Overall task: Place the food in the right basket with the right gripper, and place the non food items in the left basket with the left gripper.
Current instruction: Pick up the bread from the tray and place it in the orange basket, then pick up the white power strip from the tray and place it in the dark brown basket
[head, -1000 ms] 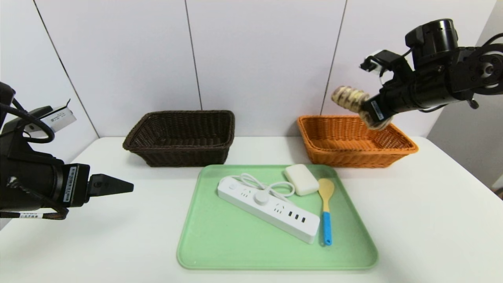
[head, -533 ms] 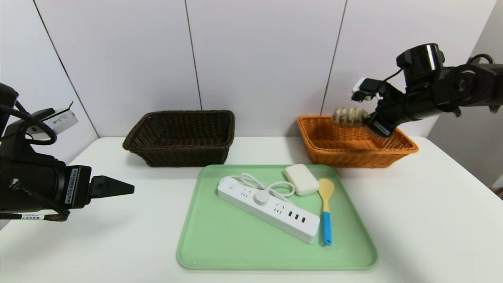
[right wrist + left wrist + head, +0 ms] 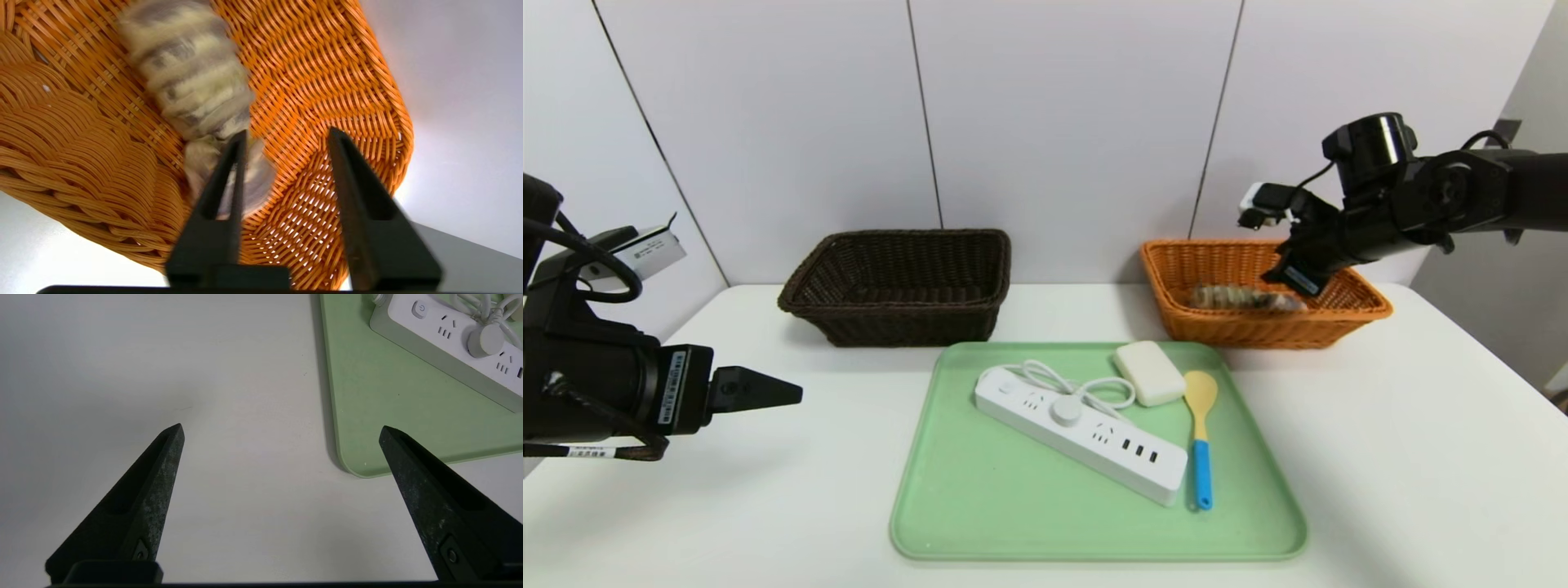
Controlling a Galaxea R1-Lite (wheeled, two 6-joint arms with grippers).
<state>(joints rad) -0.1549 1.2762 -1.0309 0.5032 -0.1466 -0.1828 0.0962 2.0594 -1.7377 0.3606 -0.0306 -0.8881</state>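
Now the bread lies inside the orange basket.

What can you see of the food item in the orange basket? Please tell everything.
The food is a long, lumpy roll, pale cream banded with dark brown, like a pastry or bread. It lies on its side inside the orange basket, on the woven floor. The right pincer is open just above one end; one finger overlaps that end, contact unclear. It looks blurred, perhaps moving.

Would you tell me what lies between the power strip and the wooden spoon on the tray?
In the head view, the white soap bar lies between power strip and spoon.
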